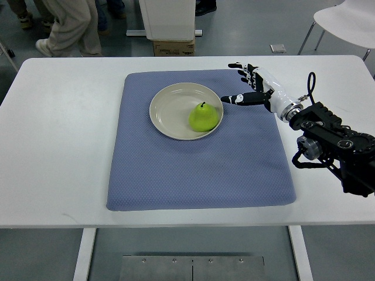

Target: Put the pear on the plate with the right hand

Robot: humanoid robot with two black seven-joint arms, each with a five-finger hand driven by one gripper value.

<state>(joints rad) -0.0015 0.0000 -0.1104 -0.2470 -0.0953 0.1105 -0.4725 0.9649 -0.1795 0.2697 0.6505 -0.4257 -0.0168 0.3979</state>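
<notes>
Top view: the pear point(203, 117) stands upright inside the plate point(167, 99), at roughly 4 o'clock from the plate's centre, close to the rim. The plate rests on the blue mat point(193, 170). The right hand point(251, 86) is at 3 o'clock, just beside the plate, fingers spread and grasping nothing. Judgement: placement is complete; only withdrawal of the arm remains. The left arm is not visible.

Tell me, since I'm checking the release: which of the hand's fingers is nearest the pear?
The thumb of the right hand, pointing at the plate beside the pear; the other fingers spread farther back.
</notes>
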